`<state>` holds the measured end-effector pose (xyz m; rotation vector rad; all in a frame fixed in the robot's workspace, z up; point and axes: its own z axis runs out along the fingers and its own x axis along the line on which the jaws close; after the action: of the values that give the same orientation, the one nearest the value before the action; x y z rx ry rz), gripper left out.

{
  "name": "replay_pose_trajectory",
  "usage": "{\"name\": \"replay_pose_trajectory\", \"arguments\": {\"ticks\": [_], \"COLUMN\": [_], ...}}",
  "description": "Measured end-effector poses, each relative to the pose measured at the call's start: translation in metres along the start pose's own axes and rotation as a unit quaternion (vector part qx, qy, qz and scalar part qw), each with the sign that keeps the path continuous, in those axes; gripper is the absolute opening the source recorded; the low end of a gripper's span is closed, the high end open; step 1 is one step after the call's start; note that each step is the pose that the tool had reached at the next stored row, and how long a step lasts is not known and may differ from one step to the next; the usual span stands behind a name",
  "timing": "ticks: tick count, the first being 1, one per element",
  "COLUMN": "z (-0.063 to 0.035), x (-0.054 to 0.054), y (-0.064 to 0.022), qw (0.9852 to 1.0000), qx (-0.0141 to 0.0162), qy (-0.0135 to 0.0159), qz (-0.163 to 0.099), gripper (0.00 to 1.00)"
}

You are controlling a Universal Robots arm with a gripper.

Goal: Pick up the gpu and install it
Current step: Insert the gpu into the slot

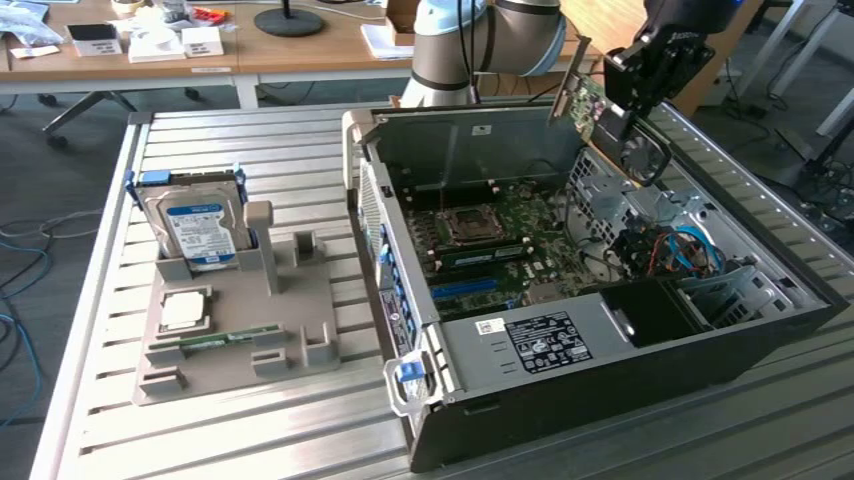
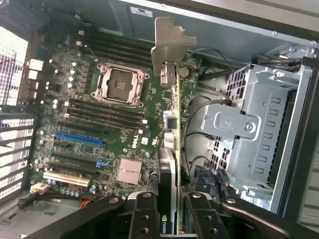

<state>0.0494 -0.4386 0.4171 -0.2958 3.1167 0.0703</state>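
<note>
Exterior view first: the gpu [image 1: 582,100] is held up in the air by the gripper [image 1: 617,88], over the far corner of the open PC case [image 1: 641,380], towards the exterior view's right. The card is tilted with its green board showing, and it isn't seated in anything yet. The motherboard [image 1: 501,245] lies well below it inside the case. The case is laid on its side on a slatted metal table [image 1: 267,440]. On the exterior view's left a grey holder [image 1: 300,300] is parked. A hard drive [image 1: 198,228] with a blue label is stood upright in it, a CPU [image 1: 184,310] is laid flat, and a memory stick [image 1: 227,337] is set in a slot near the front.

Wrist view: the gpu [image 2: 175,149] is seen edge-on and is pinched between the two black fingers [image 2: 144,214], one on each face, so the jaws are clamped on the card. The gripper [image 2: 173,199] has it by one end, and the pale metal bracket [image 2: 167,45] is at the other end. Behind the card, the motherboard [image 2: 99,114] can be made out with its CPU socket [image 2: 121,82], a blue slot [image 2: 79,138] and a small silver heatsink [image 2: 128,171]. A metal drive cage [image 2: 249,134] is seen on the card's other side.
</note>
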Motion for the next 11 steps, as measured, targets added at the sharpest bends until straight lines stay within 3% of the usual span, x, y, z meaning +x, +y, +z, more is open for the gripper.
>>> {"name": "replay_pose_trajectory", "arguments": {"ticks": [6,11], "z": [0.0003,0.0006], "x": [-0.0001,-0.0001], "y": [0.0000,0.0000], "qw": [0.9991,0.9966], "qx": [-0.0006,-0.0012], "qy": [0.0019,0.0036], "qz": [-0.043,-0.083], "gripper": [0.27,0.27]}}
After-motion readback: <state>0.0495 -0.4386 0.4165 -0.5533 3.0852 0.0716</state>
